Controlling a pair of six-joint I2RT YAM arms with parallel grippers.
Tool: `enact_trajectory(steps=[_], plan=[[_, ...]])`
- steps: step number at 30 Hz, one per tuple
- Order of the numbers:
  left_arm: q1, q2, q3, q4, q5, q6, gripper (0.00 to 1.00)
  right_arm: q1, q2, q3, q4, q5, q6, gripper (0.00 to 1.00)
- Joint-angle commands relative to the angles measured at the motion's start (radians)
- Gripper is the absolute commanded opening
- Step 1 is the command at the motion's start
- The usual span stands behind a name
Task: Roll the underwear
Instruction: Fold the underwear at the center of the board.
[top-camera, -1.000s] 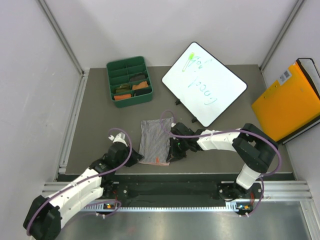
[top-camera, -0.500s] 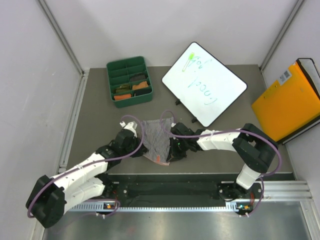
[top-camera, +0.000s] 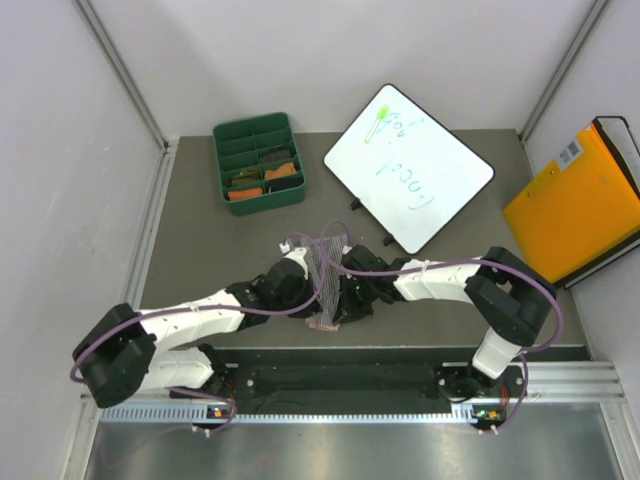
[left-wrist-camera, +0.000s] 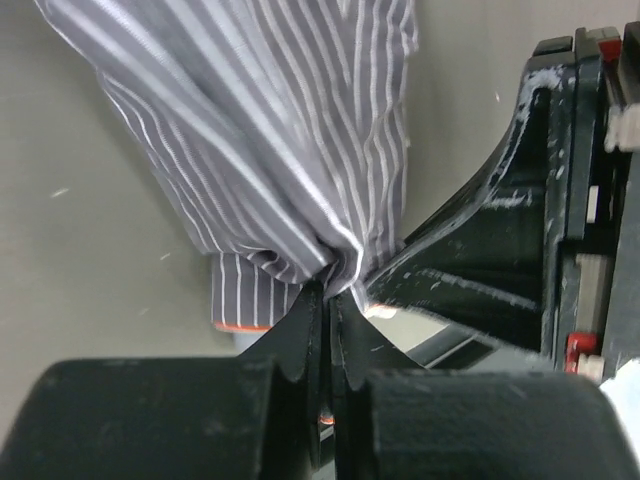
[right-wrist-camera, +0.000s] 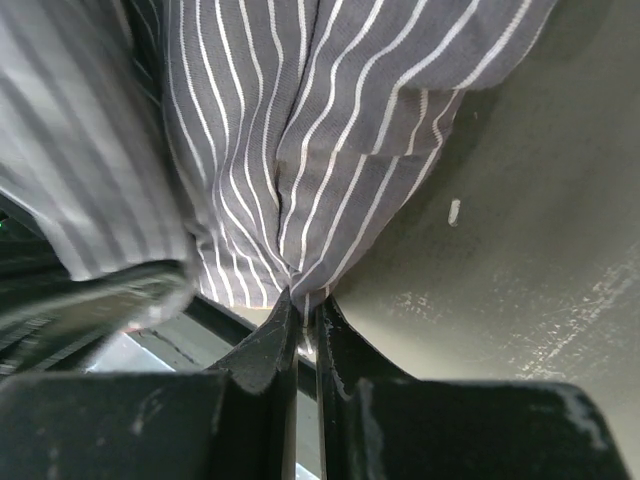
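Pinching underwear (left-wrist-camera: 280, 150), both end effectors (left-wrist-camera: 322, 305) (right-wrist-camera: 303, 310)

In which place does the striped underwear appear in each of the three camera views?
Top external: the striped underwear is a narrow strip in the centre.
Left wrist: upper middle, pinched by the left gripper.
Right wrist: upper half, pinched by the right gripper.
Shared landmark: the grey table around the cloth.

The top external camera looks steeply down from above the near edge across the whole surface (top-camera: 200, 250). Both wrist cameras sit very close, sharing the striped underwear (left-wrist-camera: 270, 150) with it.
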Motion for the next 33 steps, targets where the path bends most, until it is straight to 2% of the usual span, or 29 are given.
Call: enact_trajectory(steps=[1, 5, 12, 13, 15, 16, 18, 19, 22, 26, 33], plan=[[-0.044, 0.076, 0.068, 0.100, -0.019, -0.018, 0.00, 0.013, 0.022, -0.005, -0.023, 0.076, -0.029, 0.00], [-0.079, 0.123, 0.096, 0.137, -0.063, -0.038, 0.00, 0.013, 0.029, -0.008, -0.017, 0.072, -0.027, 0.00], [-0.101, 0.185, 0.070, 0.178, -0.062, -0.077, 0.00, 0.014, 0.016, -0.012, -0.021, 0.085, -0.032, 0.01], [-0.101, 0.194, 0.065, 0.172, -0.068, -0.084, 0.00, 0.013, 0.003, -0.002, -0.050, 0.093, -0.038, 0.09], [-0.102, 0.189, 0.054, 0.149, -0.091, -0.104, 0.00, 0.005, -0.026, 0.002, -0.092, 0.128, -0.049, 0.18], [-0.102, 0.171, 0.030, 0.149, -0.092, -0.110, 0.00, -0.003, -0.045, -0.007, -0.118, 0.139, -0.056, 0.28], [-0.105, 0.139, -0.005, 0.177, -0.092, -0.121, 0.00, -0.038, -0.121, -0.021, -0.132, 0.157, -0.065, 0.34], [-0.105, 0.108, -0.044, 0.187, -0.091, -0.123, 0.00, -0.049, -0.151, -0.028, -0.141, 0.162, -0.081, 0.41], [-0.110, 0.050, -0.111, 0.249, -0.063, -0.100, 0.00, -0.085, -0.234, -0.018, -0.130, 0.185, -0.122, 0.50], [-0.111, 0.018, -0.168, 0.299, -0.034, -0.060, 0.00, -0.118, -0.246, 0.013, -0.020, 0.179, -0.156, 0.55], [-0.116, 0.041, -0.179, 0.309, -0.033, -0.043, 0.00, -0.127, -0.084, 0.200, 0.048, 0.105, -0.250, 0.56]])
